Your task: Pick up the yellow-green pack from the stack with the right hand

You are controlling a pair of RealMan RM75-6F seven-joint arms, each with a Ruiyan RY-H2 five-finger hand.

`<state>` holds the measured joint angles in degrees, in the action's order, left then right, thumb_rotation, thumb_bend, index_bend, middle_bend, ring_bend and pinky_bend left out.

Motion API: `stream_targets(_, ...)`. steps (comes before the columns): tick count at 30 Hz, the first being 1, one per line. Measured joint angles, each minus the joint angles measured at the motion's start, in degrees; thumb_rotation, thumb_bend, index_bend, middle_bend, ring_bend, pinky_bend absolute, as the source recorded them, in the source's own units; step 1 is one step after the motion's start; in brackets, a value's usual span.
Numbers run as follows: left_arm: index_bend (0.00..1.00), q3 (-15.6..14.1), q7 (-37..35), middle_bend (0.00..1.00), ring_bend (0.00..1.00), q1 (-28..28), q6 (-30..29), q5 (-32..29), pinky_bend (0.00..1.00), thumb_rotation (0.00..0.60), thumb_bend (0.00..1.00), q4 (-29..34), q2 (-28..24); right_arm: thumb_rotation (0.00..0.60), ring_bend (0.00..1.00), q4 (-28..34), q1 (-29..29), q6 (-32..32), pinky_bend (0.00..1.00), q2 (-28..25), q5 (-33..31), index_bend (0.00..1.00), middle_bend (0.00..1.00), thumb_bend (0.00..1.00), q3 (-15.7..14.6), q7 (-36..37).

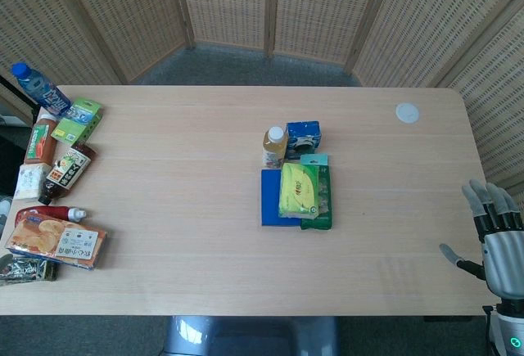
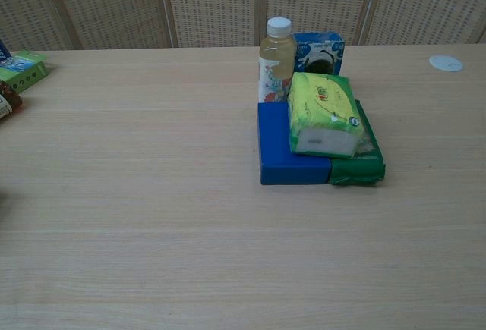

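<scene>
The yellow-green pack (image 1: 299, 189) (image 2: 322, 111) lies on top of a small stack at the table's middle, resting across a flat blue box (image 1: 273, 199) (image 2: 282, 148) and a dark green pack (image 1: 319, 200) (image 2: 360, 155). My right hand (image 1: 494, 233) hangs at the table's right edge, far to the right of the stack, fingers spread and holding nothing. It shows only in the head view. My left hand is out of both views.
Behind the stack stand a juice bottle (image 1: 274, 146) (image 2: 276, 60) and a blue carton (image 1: 304, 137) (image 2: 319, 51). A white lid (image 1: 407, 112) (image 2: 446, 62) lies at the back right. Several snack packs and bottles (image 1: 57, 184) crowd the left edge.
</scene>
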<state>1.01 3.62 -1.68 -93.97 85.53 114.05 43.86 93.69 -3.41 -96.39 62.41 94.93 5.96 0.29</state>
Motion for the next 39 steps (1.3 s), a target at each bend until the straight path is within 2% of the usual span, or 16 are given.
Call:
stream_targets(6,0.0,0.0,0.6,0.0,0.0,-0.3,-0.2,0.7,0.0,0.6,0.0,0.3,0.1,0.6,0.0,-0.3,-0.2,0.7,0.0,0.0,0.0,0.0,0.0,0.0,-0.3,0.6)
stream_targets(14,0.0,-0.1,1.9,0.0,0.0,0.1,1.0,1.0,0.0,0.6,0.0,0.4,0.8,0.6,0.0,-0.5,-1.3,3.5,0.0,-0.3,-0.1,0.0,0.0,0.0,-1.1,5.3)
stream_targets(19,0.0,0.0,2.3,0.0,0.0,0.5,2.2,-0.2,0.0,0.6,0.0,0.1,1.2,0.599,0.0,0.2,-2.4,5.4,0.0,0.6,2.8,0.0,0.0,0.0,-2.7,5.2)
stream_targets(27,0.0,0.2,2.7,0.0,0.0,0.6,2.6,-0.2,0.0,0.6,0.0,0.2,1.5,0.599,0.0,3.0,-8.4,17.2,0.0,1.7,5.0,0.0,0.0,0.0,-4.1,1.5)
stream_targets(32,0.0,0.3,2.6,0.0,0.0,0.8,3.2,-0.8,0.0,0.6,0.0,0.1,1.5,0.6,0.0,6.3,-13.8,26.8,0.0,2.5,1.2,0.0,0.0,0.0,-2.9,-2.0)
stream_targets(39,0.0,0.4,2.9,0.0,0.0,0.9,3.5,-1.1,0.0,0.6,0.0,0.0,1.6,0.6,0.0,9.4,-19.3,34.2,0.0,6.5,-6.9,0.0,0.0,0.0,0.1,-12.2)
